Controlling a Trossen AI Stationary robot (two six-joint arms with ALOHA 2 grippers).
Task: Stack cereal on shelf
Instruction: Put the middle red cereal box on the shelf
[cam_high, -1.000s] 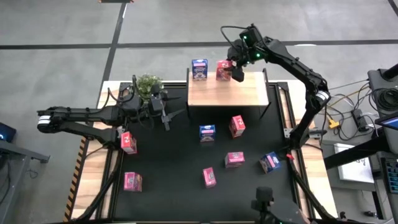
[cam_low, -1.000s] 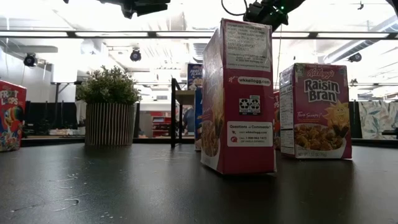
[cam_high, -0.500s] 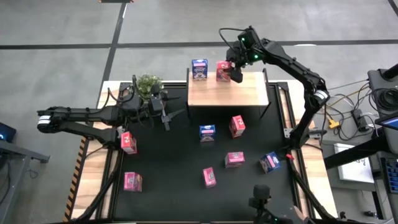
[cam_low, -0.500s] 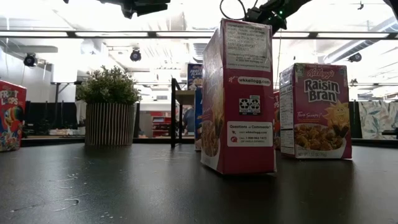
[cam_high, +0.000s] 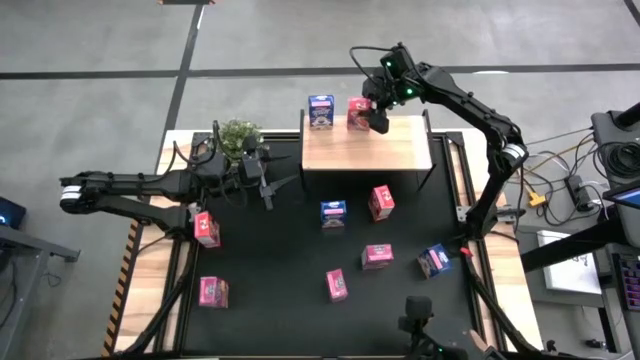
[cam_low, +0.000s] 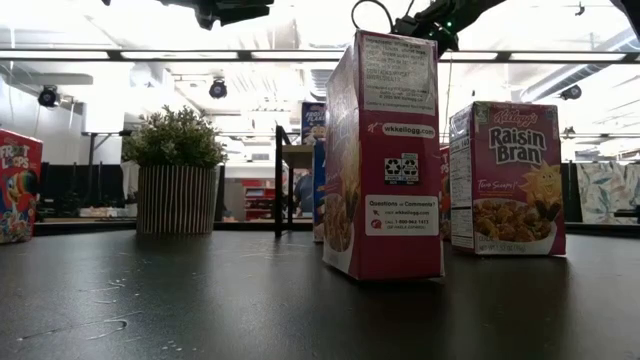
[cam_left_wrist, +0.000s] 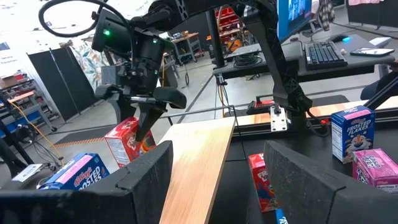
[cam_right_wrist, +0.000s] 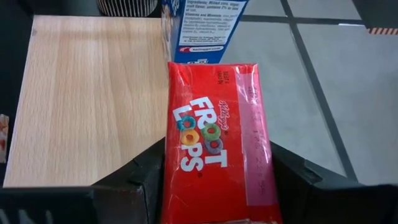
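Red Froot Loops cardboard box sits between the right gripper fingers, clamped on its sides, long axis running away from the wrist, at the pale wooden shelf board's twelve o'clock edge just beside a blue cereal box; left gripper, jaws apart and empty, waits toward nine o'clock, farther off

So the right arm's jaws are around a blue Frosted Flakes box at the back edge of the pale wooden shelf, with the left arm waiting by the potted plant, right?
Not quite: the box in the right gripper is a red Froot Loops cardboard box, as the right wrist view shows. The blue cereal box stands free beside it. The rest holds: it is at the back edge of the pale wooden shelf, and the left gripper waits by the green potted plant.
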